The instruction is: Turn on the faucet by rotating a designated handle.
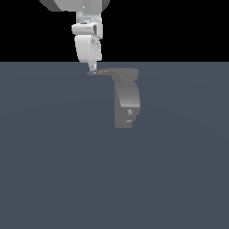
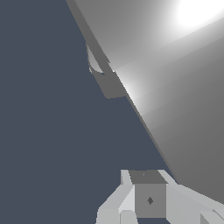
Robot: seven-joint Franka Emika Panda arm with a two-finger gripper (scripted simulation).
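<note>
Exterior view. The white, segmented robot arm (image 1: 88, 42) comes down from the top of the frame, its end effector (image 1: 92, 68) pointing down at the flat slate-blue surface (image 1: 53, 170). The small matte grey blocky faucet (image 1: 126, 100) stands just beside the end effector, on the exterior view's right of it and mostly below its tip. The faucet's thick curved body carries a pale sheen. The thin flat grey handle (image 1: 103, 71) with a tapered tip projects from the faucet's top toward the end effector; its tip lies right under the fingertips, apparently touching them. The fingers are too small here to separate, so whether the end effector is clenched or released cannot be told.

Wrist view. Pale blocky finger parts of the end effector (image 2: 148, 197) sit at the near edge, with a darker grey pad face between them. Its state cannot be told here either. A broad grey plane with a bright glare spot, the handle (image 2: 175, 87) seen close up, runs directly alongside the end effector. Beyond it a darker grey piece of the faucet (image 2: 107, 83) shows against the slate-blue surface (image 2: 48, 131).
</note>
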